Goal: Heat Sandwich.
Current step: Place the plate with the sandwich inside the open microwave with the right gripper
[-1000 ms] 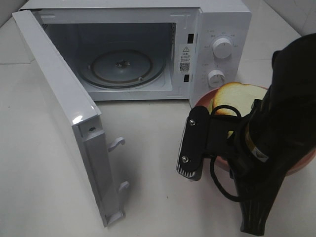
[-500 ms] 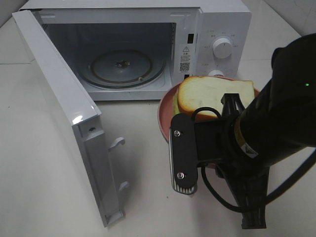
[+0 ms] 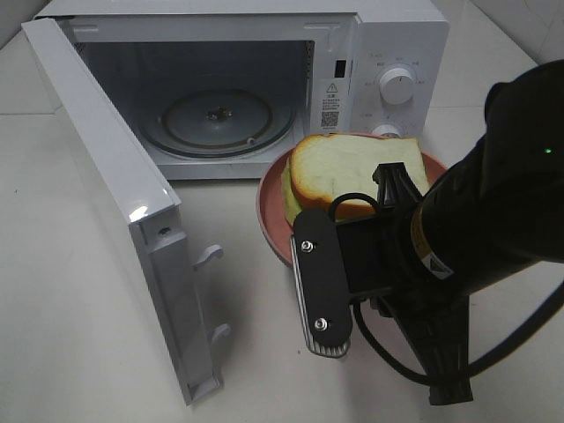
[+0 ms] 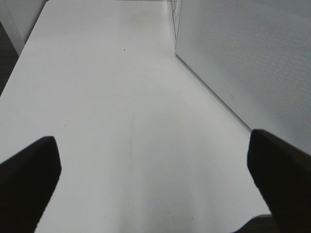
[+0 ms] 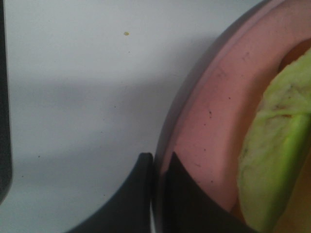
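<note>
White tabletop (image 3: 70,352) bears the microwave (image 3: 388,53), its door (image 3: 106,176) swung wide. Just before the opening sits the pink plate (image 3: 267,207) carrying the sandwich (image 3: 348,167) (green leaf peeking out at one side). On the plate's rim the right gripper (image 5: 156,162) pinches, jaws nearly together; the left gripper (image 4: 153,145) hangs over bare tabletop, jaws spread wide.

Sandwich (image 3: 352,172) lying flat on a pink plate (image 3: 267,211)
Thick square white bread with tan-brown crust, pale green leaf showing at its side; it sits whole, just in front of the open microwave (image 3: 401,35).
</note>
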